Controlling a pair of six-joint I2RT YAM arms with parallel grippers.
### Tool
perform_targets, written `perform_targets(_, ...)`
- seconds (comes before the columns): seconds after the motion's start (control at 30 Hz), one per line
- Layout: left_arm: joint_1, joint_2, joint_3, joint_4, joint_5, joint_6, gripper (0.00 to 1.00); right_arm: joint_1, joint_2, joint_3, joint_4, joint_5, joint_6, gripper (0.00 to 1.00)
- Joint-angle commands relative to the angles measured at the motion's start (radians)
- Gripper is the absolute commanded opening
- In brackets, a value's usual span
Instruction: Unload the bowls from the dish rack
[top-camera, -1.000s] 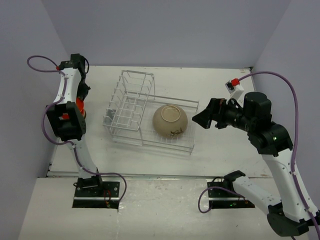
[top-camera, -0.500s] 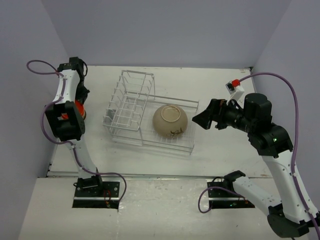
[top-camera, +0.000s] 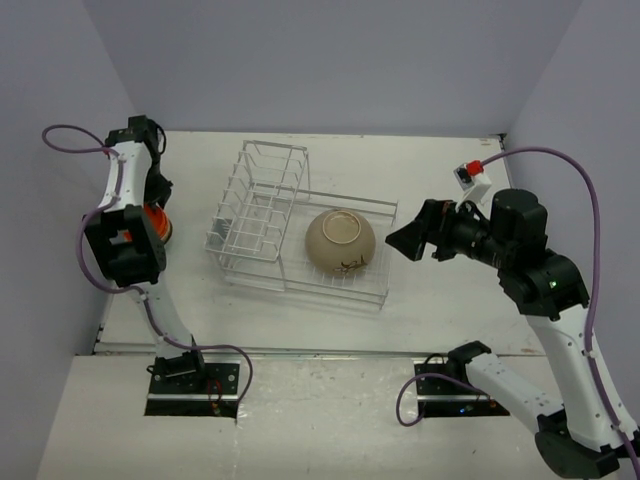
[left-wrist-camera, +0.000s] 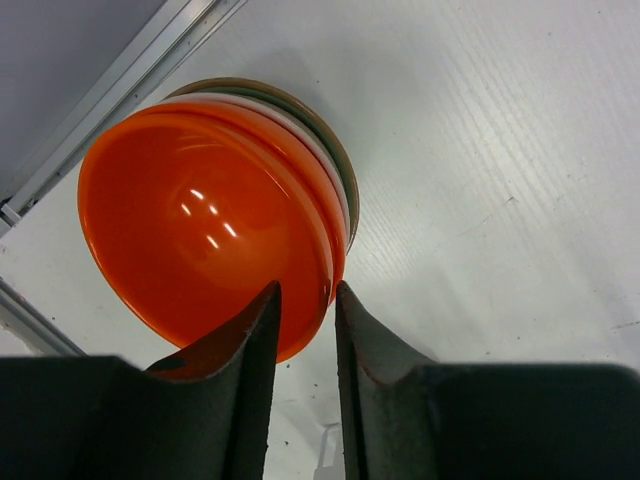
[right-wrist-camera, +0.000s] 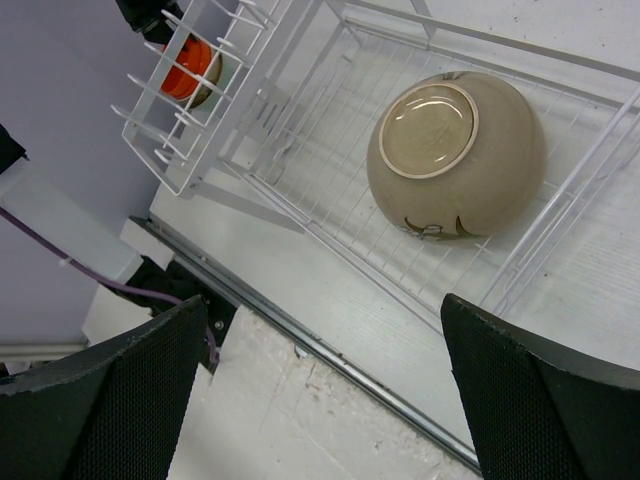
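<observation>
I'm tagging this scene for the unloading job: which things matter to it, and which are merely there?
For the job: dish rack; tan bowl upside down in its basket; stacked bowls, orange on top.
Just there: purple cables; metal rail.
</observation>
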Motion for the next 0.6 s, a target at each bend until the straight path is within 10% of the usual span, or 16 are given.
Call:
perform_targets(0.0,0.008,-0.066,0.032,-0.002,-0.006,-0.011,0.3,0.005,-0.008,-0.005,0.029,0.017,-0.004,0.99)
perform_targets(0.3,-0.034,-0.138,0.406,-0.072,0.069,-0.069,0.29,0.004,0.022,0.022,0.006,0.03,0.003,0.99)
perform_targets(0.57,-0.244,-0.442,0.188,0.345,0.406,-0.138,0.25,0.004,0.173,0.1,-0.04,0.011,0.052,0.99)
